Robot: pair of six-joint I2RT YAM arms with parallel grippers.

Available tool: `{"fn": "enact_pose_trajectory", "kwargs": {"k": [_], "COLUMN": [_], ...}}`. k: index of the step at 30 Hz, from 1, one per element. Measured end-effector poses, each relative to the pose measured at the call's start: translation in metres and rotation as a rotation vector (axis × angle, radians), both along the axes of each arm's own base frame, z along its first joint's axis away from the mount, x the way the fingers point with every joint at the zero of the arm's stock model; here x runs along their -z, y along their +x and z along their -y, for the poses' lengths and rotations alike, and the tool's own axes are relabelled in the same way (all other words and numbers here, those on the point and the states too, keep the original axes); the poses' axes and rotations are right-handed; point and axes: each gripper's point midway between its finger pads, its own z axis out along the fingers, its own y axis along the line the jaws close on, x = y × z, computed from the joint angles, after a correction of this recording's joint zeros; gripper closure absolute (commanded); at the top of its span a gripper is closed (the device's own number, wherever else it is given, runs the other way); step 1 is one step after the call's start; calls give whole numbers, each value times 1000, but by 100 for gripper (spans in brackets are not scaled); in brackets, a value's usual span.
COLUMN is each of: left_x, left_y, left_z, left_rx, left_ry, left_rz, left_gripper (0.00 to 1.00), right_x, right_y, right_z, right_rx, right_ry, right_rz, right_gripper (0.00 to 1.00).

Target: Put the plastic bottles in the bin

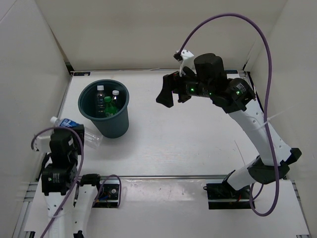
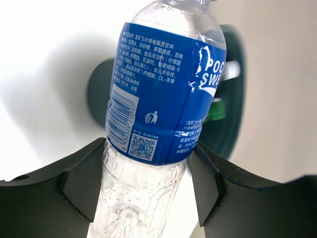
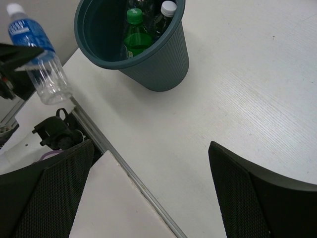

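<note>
Left end effector [image 2: 148, 183] clamped on blue-labelled bottle [image 2: 163, 94], white cap, tilted, near left, just beside bin [image 1: 116, 124]. Bin far left on bench [image 1: 188, 134]; green bottle [image 1: 107, 105] and two other bottles [image 1: 115, 95] inside. Right end effector [image 1: 169, 93] jaws apart, far centre.

- White table [image 1: 188, 144]: matte top, with a fine streaked grain visible in the right wrist view.
- Plain white walls close it in on three sides: back wall [image 1: 148, 29], left wall [image 1: 25, 74], right wall [image 1: 299, 69].
- Silver metal rail [image 1: 173, 176] runs along the table's near edge.
- White board [image 1: 163, 213] lies just in front of the rail.
</note>
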Motion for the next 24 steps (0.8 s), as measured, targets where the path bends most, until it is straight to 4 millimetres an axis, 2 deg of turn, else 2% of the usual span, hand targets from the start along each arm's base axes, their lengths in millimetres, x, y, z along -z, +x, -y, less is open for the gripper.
{"fn": "enact_pose_trajectory", "kwargs": {"k": [2, 7, 8, 11, 14, 16, 17, 21, 24], "left_x": [-21, -68, -74, -90, -91, -84, -79, -68, -71], "left_y": [13, 70, 90, 130, 161, 173, 177, 186, 188], "left_z": [-4, -14, -16, -25, -28, -26, -23, -11, -3], "left_rx": [13, 48, 55, 64, 80, 100, 113, 166, 186], "left_ry": [54, 198, 225, 327, 421, 467, 489, 557, 602], "left_rz": [14, 45, 29, 4, -39, -75, -93, -145, -156], "left_gripper": [41, 41, 40, 38, 33, 25, 22, 0, 0], "right_x": [0, 0, 0, 2, 3, 4, 4, 4, 4], "right_y": [0, 0, 0, 0, 1, 1, 1, 2, 4], "right_z": [0, 0, -1, -2, -3, -3, -3, -2, -2], "right_rx": [-2, -6, -7, -12, -14, -14, -13, -6, 1], "right_ry": [1, 5, 5, 4, 2, 1, 2, 0, -3], "right_rz": [-2, -7, -8, -13, -18, -18, -18, -15, -12], "right_gripper": [0, 0, 0, 0, 0, 0, 0, 0, 0]}}
